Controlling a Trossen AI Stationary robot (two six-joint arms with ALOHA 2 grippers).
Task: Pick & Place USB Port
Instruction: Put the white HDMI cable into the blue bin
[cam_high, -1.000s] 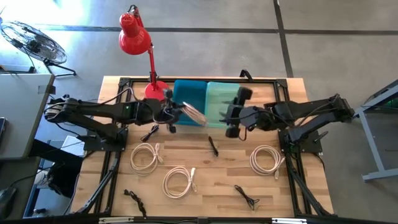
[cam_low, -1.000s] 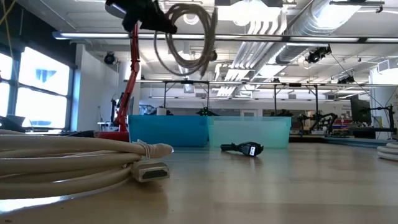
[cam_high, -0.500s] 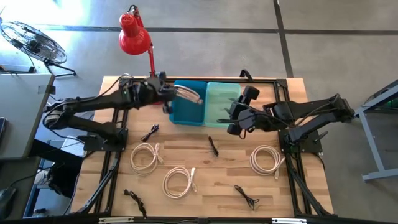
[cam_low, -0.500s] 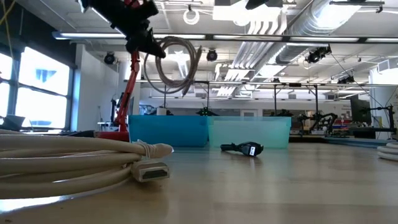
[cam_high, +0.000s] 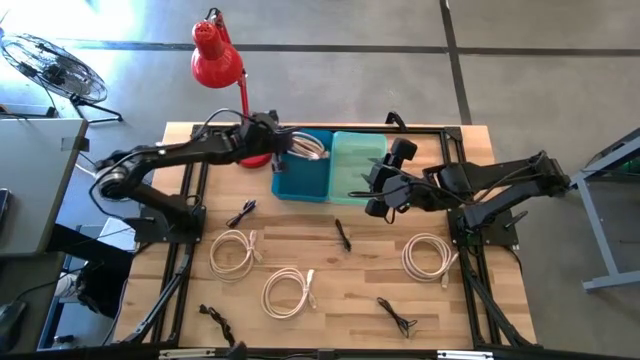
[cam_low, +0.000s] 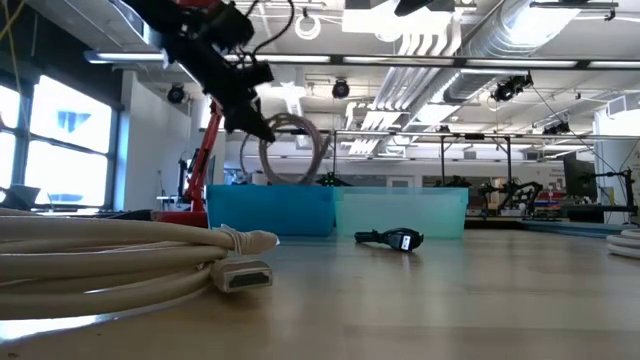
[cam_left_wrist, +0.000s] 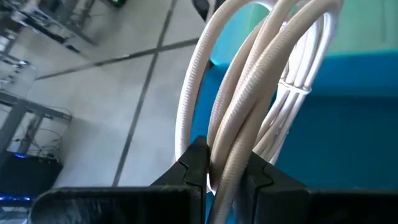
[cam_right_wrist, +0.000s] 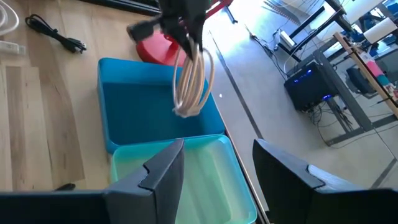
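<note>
A coiled white USB cable hangs upright over the blue bin, pinched in my left gripper, which is shut on it. In the low view the coil dangles just above the blue bin's rim. The left wrist view shows the cable strands squeezed between the left gripper's dark fingers. My right gripper stands part open high above the right side of the green bin, holding nothing. From the right gripper I see the coil over the blue bin.
Three more white coils lie on the wooden table, one close to the low camera. Black cables are scattered about. A red lamp stands to the left of the blue bin.
My left arm has carried the coil from the blue bin's front edge back over the bin and lowered it toward the rim. The right gripper shifted slightly early on, then held still.
</note>
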